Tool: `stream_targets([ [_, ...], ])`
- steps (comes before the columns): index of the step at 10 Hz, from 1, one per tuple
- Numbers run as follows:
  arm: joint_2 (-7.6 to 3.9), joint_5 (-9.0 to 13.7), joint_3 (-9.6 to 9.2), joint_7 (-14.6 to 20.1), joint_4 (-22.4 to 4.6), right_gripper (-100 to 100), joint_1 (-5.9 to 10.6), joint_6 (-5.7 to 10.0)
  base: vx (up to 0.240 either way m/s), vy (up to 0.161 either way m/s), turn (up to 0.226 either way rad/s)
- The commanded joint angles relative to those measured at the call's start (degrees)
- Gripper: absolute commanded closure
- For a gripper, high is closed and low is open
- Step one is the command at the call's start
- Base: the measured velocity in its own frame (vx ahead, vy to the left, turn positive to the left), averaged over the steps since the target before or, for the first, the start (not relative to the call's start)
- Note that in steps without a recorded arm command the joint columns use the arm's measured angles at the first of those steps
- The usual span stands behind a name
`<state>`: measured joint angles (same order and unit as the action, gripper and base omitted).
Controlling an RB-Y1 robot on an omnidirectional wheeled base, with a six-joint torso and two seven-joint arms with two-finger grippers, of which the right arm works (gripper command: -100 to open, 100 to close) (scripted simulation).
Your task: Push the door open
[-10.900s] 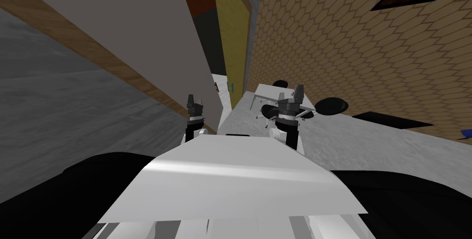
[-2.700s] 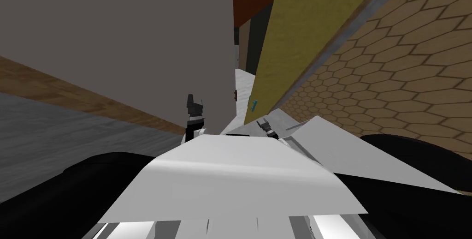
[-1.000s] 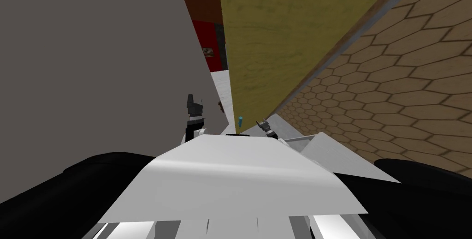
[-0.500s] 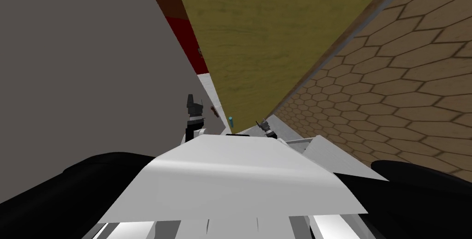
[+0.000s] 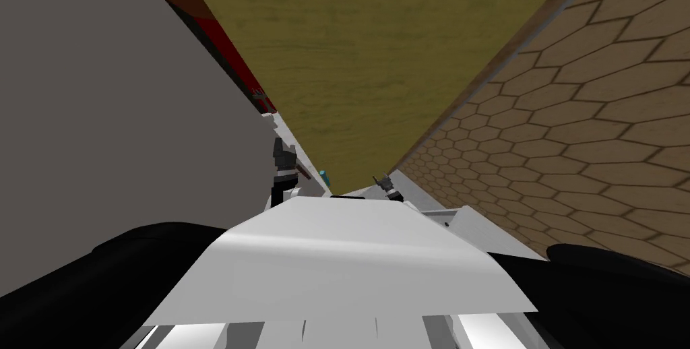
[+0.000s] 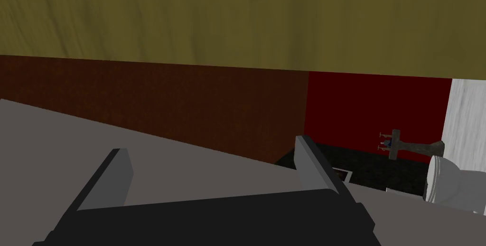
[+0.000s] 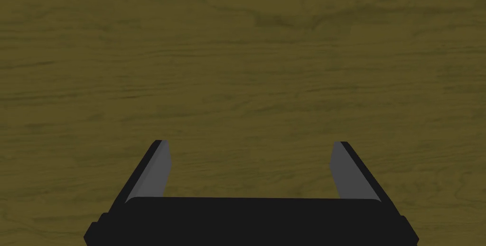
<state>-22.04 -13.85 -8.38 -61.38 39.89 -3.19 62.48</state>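
Pale grey floor shows as a narrow wedge in the frame's lower middle. A white flat-topped slab stands on it, right of centre.

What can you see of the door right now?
The door is a flat olive-yellow panel with wood grain, standing ajar: a narrow gap separates its edge from the grey second door leaf, with a red wall beyond. A small cyan handle sits near that edge. The open right gripper faces its surface; contact is unclear.

Olive wood-grain door, matt, hexagon-tiled brown wall, smooth matt grey door leaf
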Motion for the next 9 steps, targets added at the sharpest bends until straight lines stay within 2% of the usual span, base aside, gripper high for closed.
stream_targets([
  [1,0.49,-0.1,0.05,-0.3,0.2,-100,0.10,-0.57,0.173,-0.122,-0.047],
  [4,1.37,-0.2,0.14,-0.8,1.0,-100,0.11,-1.82,0.163,-0.106,0.028],
  [9,2.87,-0.5,0.29,-1.7,2.5,-100,0.13,-3.90,0.096,-0.053,0.044],
])
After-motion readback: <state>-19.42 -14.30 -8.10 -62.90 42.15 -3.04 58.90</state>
